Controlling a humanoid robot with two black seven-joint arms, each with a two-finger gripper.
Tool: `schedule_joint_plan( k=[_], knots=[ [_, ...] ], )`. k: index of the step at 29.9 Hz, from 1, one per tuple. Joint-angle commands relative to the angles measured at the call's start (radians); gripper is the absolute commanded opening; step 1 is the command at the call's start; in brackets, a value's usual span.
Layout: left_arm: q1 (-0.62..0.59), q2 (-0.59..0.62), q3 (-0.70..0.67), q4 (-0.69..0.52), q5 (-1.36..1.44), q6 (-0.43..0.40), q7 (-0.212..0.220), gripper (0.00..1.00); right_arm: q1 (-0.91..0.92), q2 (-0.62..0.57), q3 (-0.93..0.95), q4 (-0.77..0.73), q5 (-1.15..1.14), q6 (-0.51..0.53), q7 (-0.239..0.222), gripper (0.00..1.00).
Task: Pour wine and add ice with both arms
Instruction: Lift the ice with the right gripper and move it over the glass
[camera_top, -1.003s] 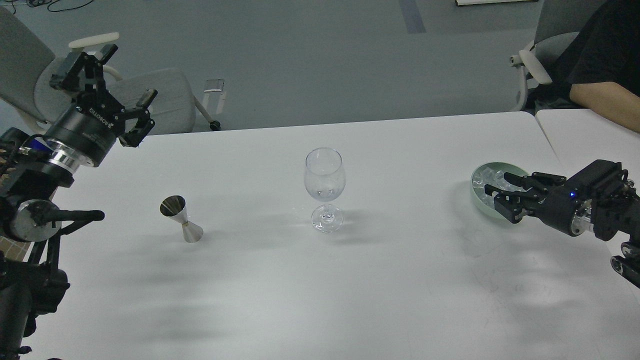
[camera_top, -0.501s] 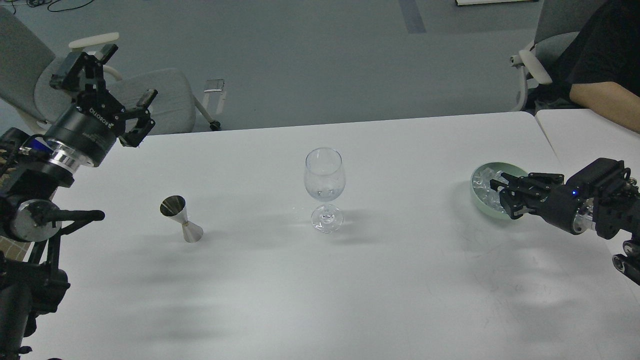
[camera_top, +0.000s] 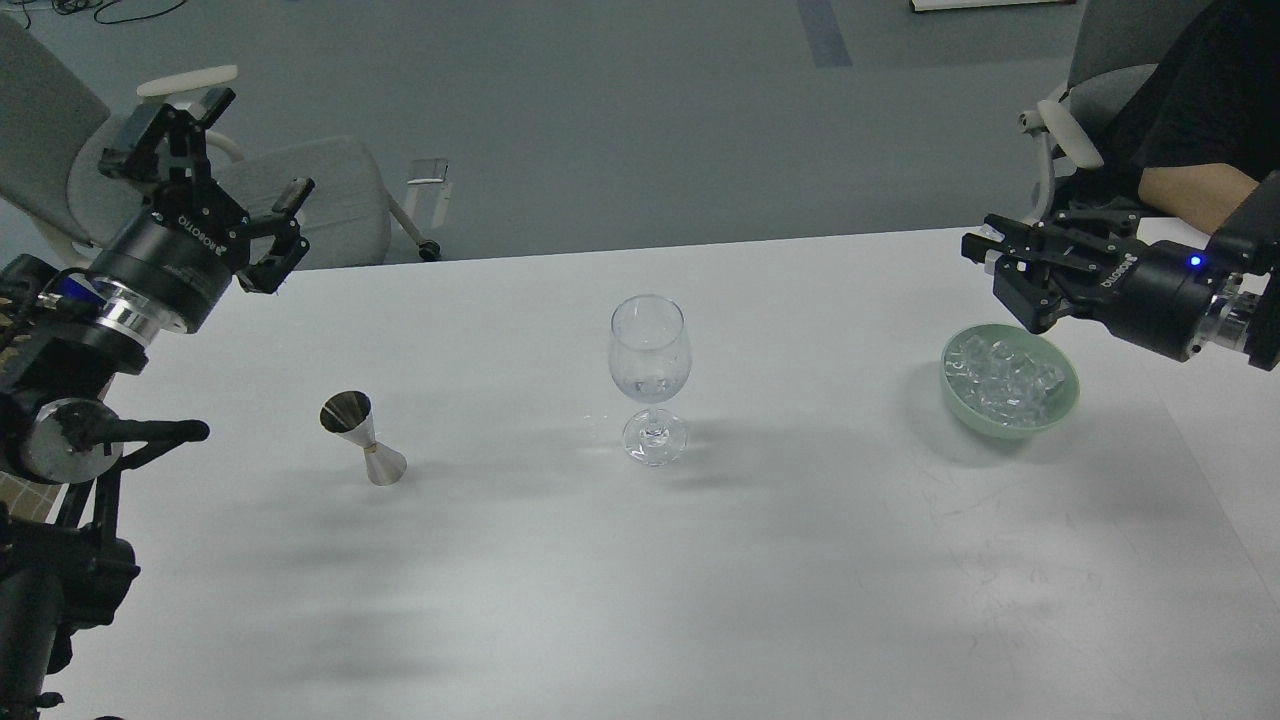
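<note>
shiny metal jigger (camera_top: 363, 439), clear glossy wine glass (camera_top: 649, 375), glassy ice (camera_top: 1004, 380) in a smooth pale-green bowl (camera_top: 1062, 401), matt white table (camera_top: 700, 560)

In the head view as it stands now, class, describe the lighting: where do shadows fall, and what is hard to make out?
Head view: soft, diffuse light; broad blurry shadows lie on the white table. The wine glass and jigger cast faint shadows toward the right. The ice in the green bowl shows pale glints, single cubes hard to separate. The right gripper is dark.
</note>
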Motion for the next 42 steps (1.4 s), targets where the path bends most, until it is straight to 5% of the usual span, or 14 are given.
schedule_joint_plan(
  k=[1,11,25,42],
  knots=[
    [0.000,-0.001,0.000,-0.001,0.000,0.000,0.000,0.98,0.047,0.000,-0.002,0.082,0.031,0.016,0.000,0.00],
    [-0.002,-0.004,0.000,-0.002,0.000,0.000,0.000,0.98,0.219,0.214,-0.074,0.082,0.074,0.163,0.002,0.00],
    [-0.011,-0.001,0.000,-0.001,0.000,0.000,0.000,0.98,0.330,0.454,-0.221,-0.080,0.068,0.169,0.002,0.00],
    [-0.005,-0.015,0.000,-0.001,0.002,0.000,0.000,0.98,0.374,0.514,-0.298,-0.137,0.075,0.169,0.003,0.00]
  ],
)
